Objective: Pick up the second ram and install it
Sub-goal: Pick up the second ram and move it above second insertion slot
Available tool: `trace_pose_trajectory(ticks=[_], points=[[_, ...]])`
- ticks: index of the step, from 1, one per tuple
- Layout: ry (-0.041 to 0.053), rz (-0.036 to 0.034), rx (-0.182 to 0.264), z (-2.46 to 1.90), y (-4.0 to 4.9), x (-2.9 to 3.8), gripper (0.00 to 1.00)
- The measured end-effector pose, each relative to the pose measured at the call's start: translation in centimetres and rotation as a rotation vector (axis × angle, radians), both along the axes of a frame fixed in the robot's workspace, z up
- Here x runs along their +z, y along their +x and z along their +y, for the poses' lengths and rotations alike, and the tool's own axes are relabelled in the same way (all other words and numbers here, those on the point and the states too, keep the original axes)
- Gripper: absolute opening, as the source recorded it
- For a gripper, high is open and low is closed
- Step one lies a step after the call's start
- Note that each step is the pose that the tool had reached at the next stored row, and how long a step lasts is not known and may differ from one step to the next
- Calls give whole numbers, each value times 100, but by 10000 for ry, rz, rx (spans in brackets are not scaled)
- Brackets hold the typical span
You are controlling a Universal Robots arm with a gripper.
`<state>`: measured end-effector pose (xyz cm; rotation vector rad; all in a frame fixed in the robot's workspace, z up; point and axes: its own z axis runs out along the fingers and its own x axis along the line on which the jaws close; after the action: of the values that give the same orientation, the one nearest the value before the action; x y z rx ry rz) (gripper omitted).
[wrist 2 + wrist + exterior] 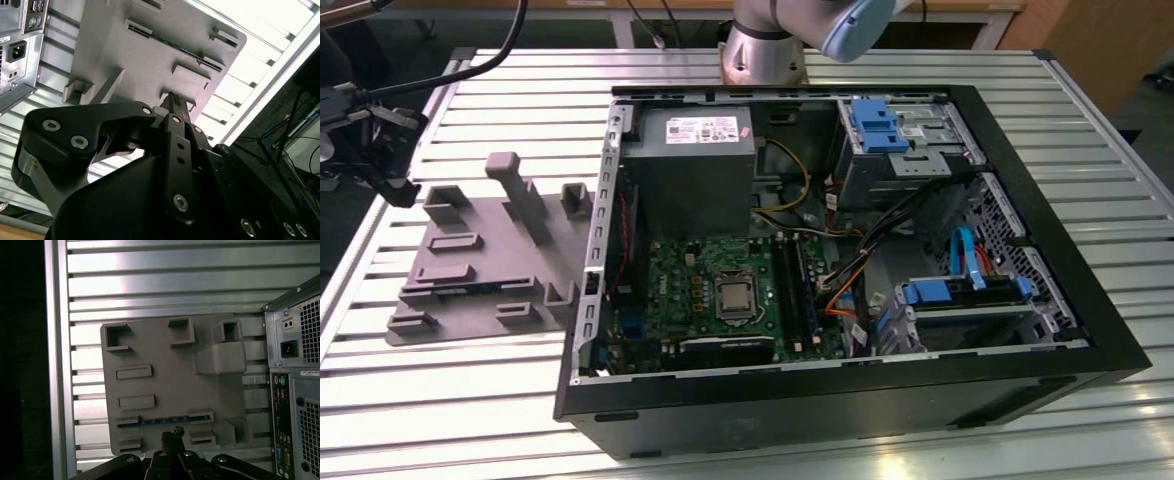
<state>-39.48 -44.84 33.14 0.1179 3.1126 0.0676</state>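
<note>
Robot fingers (171, 436), seemingly pressed together and empty, hover just short of the second ram (165, 421), which stands on edge in a grey holder (165, 355) on the bench (150, 295). Light, stiff, fragile: probably best pinched across its flat faces, mid-length.

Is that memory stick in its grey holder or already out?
In: the second ram sits on edge between brackets of the grey holder in the first wrist view, the gripper close by.
</note>
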Motion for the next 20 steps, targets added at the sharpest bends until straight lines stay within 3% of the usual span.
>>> trace_pose_trajectory(ticks=[8, 20], points=[[0, 0, 71, 0, 1, 0, 11], [0, -1, 688, 0, 2, 0, 11]])
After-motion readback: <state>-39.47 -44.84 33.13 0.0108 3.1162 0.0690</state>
